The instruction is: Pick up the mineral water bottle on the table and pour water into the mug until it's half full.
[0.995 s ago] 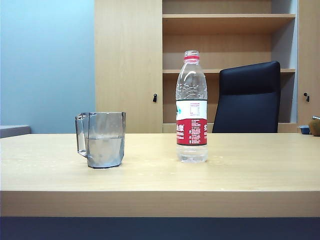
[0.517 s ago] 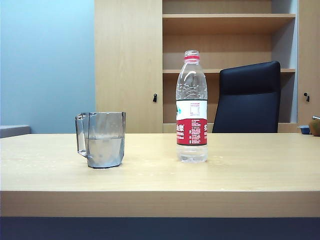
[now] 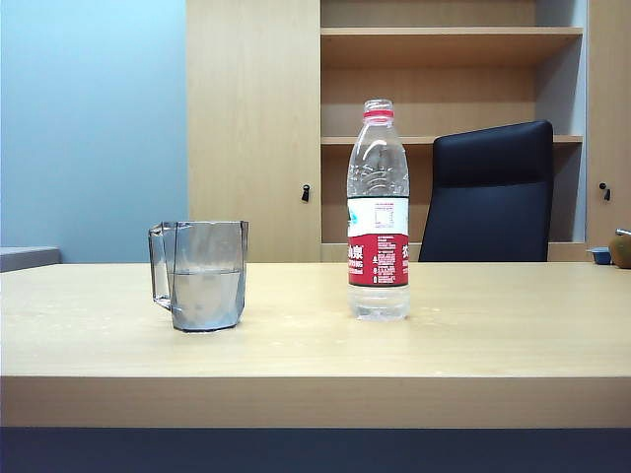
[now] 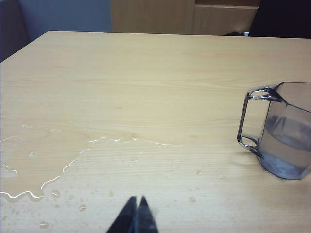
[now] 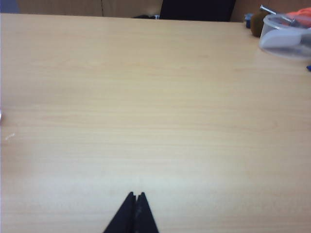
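Note:
The mineral water bottle (image 3: 378, 212) stands upright and uncapped on the table (image 3: 315, 345), right of centre, with a little water at its bottom. Left of it stands the smoky-grey mug (image 3: 200, 274), about half filled with water (image 3: 205, 291); the same mug (image 4: 281, 131) shows in the left wrist view, handle pointing to the left. Neither gripper appears in the exterior view. My left gripper (image 4: 137, 200) is shut and empty above the wet table, well short of the mug. My right gripper (image 5: 136, 195) is shut and empty over bare table; the bottle is out of that view.
Spilled water (image 4: 58, 160) lies in a puddle and droplets on the table ahead of the left gripper. A clear plastic container (image 5: 286, 34) and a brown object (image 5: 256, 22) sit at the far corner. A black chair (image 3: 488, 192) and wooden shelves (image 3: 449, 34) stand behind the table.

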